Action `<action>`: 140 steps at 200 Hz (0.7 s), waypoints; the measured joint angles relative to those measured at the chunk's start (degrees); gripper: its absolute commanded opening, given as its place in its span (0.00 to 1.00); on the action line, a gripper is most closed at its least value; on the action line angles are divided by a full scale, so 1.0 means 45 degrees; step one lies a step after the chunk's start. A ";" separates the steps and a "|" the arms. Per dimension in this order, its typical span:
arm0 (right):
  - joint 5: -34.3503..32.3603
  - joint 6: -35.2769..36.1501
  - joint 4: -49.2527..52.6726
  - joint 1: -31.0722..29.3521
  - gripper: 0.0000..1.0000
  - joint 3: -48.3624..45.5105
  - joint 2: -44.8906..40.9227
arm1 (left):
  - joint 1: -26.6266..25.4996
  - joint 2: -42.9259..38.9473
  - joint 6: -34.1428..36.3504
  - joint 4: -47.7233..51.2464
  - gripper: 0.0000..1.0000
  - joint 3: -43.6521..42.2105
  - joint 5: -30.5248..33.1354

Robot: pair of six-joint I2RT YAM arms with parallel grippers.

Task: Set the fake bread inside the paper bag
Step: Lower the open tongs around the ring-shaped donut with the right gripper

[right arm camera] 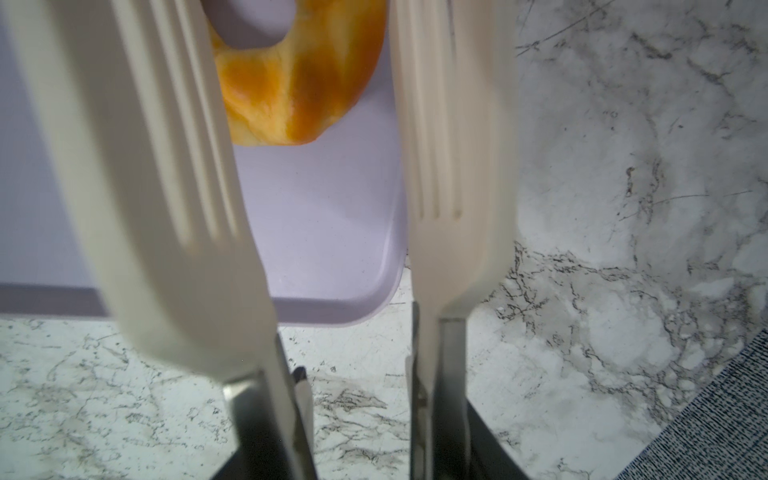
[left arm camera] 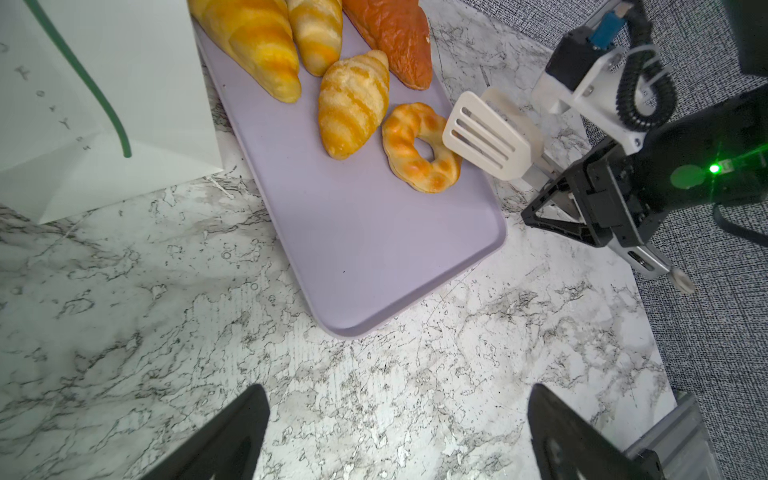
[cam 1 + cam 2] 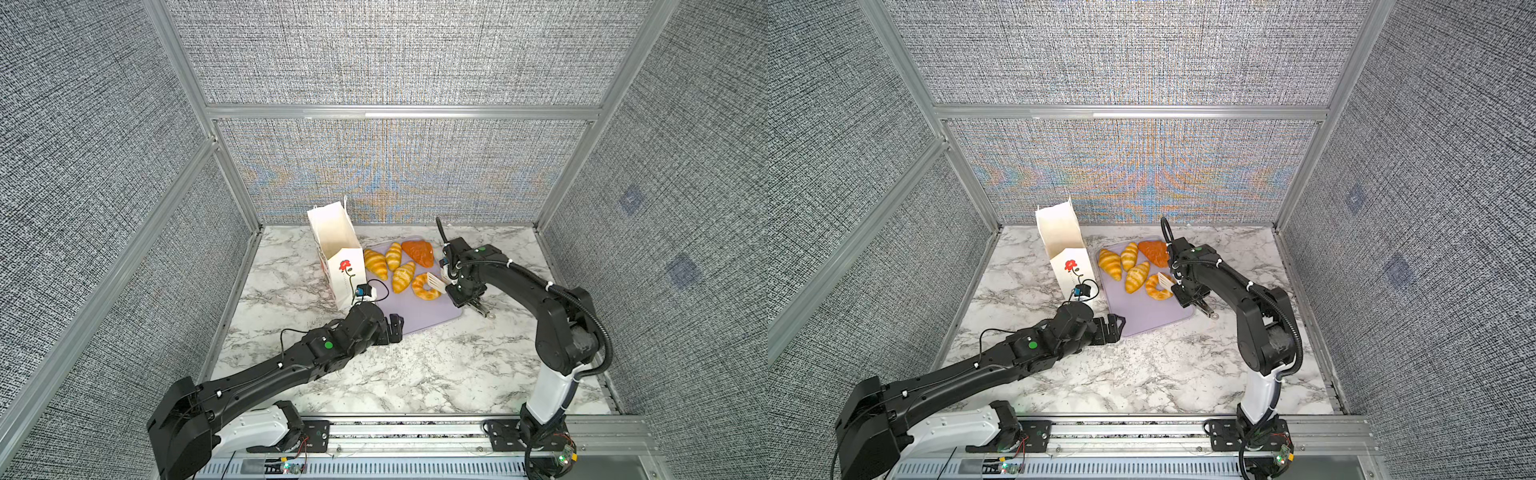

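Tongs (image 1: 166,208), cream slotted plastic at the blades, stood parted, the glossy ring of fake bread (image 2: 401,137) just ahead between them; I had the nearer right gripper (image 3: 457,291) clamped on their steel handles (image 1: 249,415). Striped croissants (image 3: 376,264) shared its lilac tray (image 2: 353,249); the stiff paper bag (image 3: 340,286) stood open leftward. Left gripper (image 2: 395,432) hung spread wide.

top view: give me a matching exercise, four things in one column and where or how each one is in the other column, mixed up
Things
1 ring pastry
2 paper bag
3 orange-brown piece
4 left pincer

Place or state
a open, holding nothing
b upright beside the lilac tray
c far right corner of the tray
d at the tips of the white tongs

Pairs: 1-d, 2-b, 3-c, 4-a
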State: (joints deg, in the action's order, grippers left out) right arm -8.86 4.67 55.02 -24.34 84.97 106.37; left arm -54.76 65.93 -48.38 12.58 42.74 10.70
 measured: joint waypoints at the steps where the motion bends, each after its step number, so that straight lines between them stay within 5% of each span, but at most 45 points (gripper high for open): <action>1: 0.0019 0.0000 0.0000 0.0005 0.48 0.0019 0.0015 | -0.0005 0.0010 0.0000 0.0000 0.99 0.0000 0.0000; 140: 0.0272 0.0039 0.0627 -0.0243 0.45 -0.0005 0.0384 | -0.0121 0.0393 0.0359 0.0029 0.99 0.0053 -0.0039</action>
State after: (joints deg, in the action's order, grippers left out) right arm -7.64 4.84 57.84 -25.43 84.95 108.09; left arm -55.31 67.70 -46.76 12.71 42.98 10.52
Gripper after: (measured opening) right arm 0.451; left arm 0.988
